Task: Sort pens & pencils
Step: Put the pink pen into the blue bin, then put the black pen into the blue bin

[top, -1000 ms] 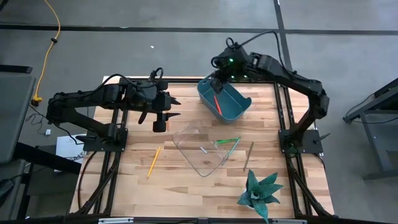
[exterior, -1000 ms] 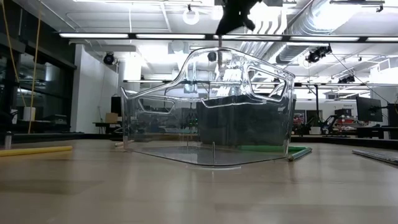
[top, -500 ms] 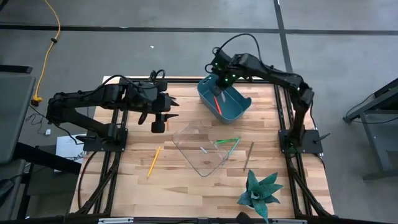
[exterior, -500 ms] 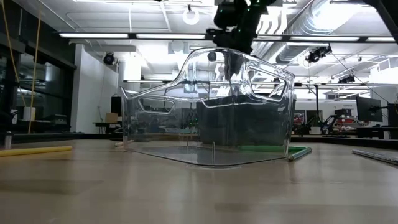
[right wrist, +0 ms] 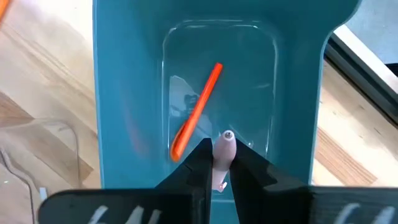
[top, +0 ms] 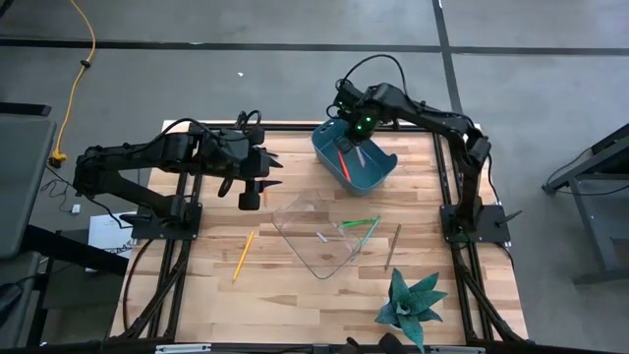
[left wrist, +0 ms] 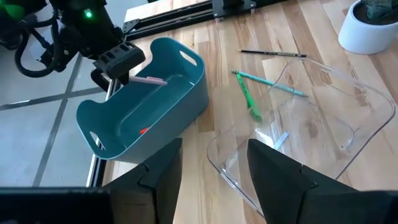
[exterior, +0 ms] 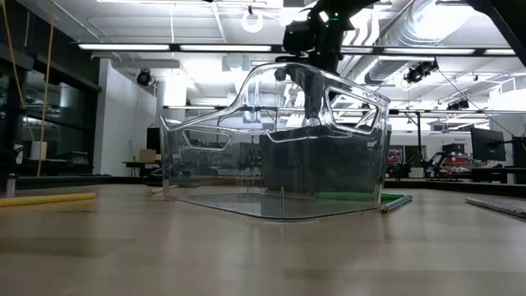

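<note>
**Pink pen held over the teal bin**

The right gripper point(right wrist: 221, 163) pinches a pale pink pen point(left wrist: 148, 79) between nearly closed fingers, poised over the teal plastic bin point(top: 378, 172), likely for dropping beside the red-orange pen point(right wrist: 198, 111) inside. The left gripper point(left wrist: 211, 163) waits partly open and empty near the clear plastic tray point(top: 305, 251). A yellow pencil point(top: 243, 255) lies on the wooden table point(top: 285, 295).

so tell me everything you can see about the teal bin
The teal bin is an oblong, opaque tub that looks like plastic, with cut-out handle slots in its end walls and one long side dipping lower. It stands upright at the table's far edge, apart from the clear bin. A red-orange pen lies on its floor. The right gripper hangs over it, fingers shut on a pale pink pen, without touching the bin.
</note>
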You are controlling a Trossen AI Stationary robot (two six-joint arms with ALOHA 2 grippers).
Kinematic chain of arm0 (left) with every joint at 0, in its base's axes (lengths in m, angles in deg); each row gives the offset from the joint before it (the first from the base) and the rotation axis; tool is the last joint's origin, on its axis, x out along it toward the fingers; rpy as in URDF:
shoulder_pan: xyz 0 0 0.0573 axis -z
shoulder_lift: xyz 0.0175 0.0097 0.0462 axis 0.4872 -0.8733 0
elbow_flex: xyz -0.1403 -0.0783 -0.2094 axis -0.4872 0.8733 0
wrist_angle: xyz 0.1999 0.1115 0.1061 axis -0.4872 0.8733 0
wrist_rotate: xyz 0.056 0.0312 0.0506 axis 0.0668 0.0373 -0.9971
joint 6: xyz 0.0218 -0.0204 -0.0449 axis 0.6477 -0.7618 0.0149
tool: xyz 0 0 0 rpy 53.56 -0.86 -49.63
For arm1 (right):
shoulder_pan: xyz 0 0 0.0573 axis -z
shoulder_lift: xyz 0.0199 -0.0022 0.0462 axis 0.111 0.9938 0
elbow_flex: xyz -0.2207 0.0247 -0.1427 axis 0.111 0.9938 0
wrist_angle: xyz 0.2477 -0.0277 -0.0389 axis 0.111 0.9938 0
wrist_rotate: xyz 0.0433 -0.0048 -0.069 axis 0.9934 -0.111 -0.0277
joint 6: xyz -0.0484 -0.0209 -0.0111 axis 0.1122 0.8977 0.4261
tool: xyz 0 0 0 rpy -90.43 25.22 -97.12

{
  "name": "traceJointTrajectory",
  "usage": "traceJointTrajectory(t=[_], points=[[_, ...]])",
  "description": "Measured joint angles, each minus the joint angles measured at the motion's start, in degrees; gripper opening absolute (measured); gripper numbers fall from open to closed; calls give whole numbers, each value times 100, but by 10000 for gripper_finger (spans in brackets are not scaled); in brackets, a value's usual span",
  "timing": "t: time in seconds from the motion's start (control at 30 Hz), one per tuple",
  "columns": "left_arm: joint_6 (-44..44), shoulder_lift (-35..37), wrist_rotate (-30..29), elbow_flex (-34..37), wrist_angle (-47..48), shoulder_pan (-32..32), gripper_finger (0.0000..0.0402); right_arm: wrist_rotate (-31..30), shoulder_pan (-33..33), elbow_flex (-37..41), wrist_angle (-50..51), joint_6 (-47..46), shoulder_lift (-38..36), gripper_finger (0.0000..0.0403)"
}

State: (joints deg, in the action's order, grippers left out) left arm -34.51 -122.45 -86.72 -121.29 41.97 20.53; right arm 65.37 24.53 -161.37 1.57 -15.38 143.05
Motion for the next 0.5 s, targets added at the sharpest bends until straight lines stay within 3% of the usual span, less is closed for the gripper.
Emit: traceJointTrajectory(t=[0.23,0.5], points=[[9,0,-8,0,0,0,168,175,25,0,-96,-39,0,32],[158,0,-28,0,0,0,168,139,25,0,-171,-97,0,74]])
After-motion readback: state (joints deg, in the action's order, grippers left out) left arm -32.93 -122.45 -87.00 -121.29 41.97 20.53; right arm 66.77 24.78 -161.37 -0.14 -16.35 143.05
